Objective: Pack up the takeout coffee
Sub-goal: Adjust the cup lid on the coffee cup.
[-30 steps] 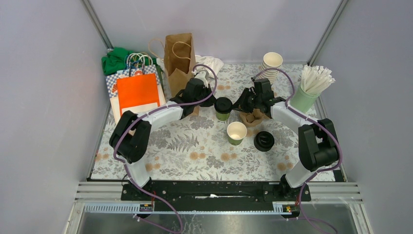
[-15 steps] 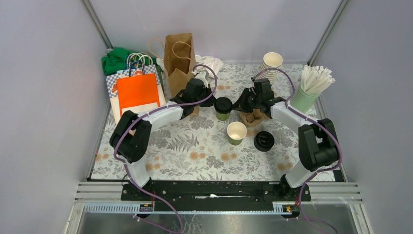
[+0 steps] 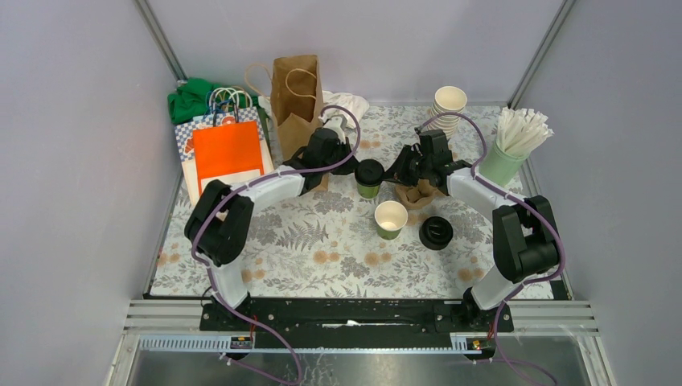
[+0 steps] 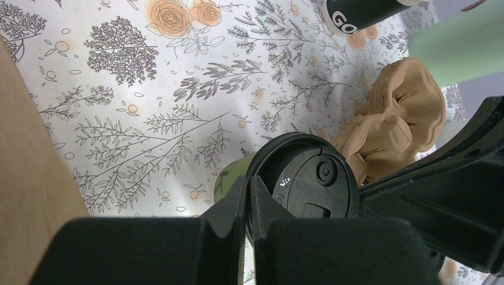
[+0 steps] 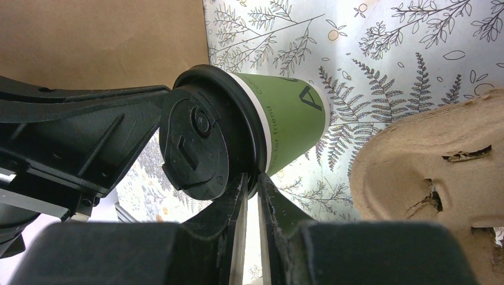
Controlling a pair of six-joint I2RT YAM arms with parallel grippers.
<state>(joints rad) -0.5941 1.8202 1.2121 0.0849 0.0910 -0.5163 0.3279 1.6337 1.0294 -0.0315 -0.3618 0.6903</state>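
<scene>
A dark-green takeout cup (image 3: 369, 190) with a black lid (image 3: 369, 171) stands mid-table. My left gripper (image 3: 352, 171) comes from its left and is shut on the lid's rim; in the left wrist view my left gripper (image 4: 248, 191) pinches the edge of the lid (image 4: 318, 178). My right gripper (image 3: 388, 177) comes from the right; in the right wrist view my right gripper (image 5: 252, 181) is shut on the rim where the lid (image 5: 196, 148) meets the cup (image 5: 294, 122). A second green cup (image 3: 391, 219) stands open, with a loose black lid (image 3: 436, 232) beside it.
A brown pulp cup carrier (image 3: 420, 194) lies under the right wrist. A brown paper bag (image 3: 296, 96), orange and checked bags (image 3: 228, 153) and green cloth stand at the back left. Stacked cream cups (image 3: 449, 107) and a pale green cup of white sticks (image 3: 515, 145) are at the back right.
The left arm's elbow has shifted very slightly to the right. Both grippers and the lidded cup stay where they were.
</scene>
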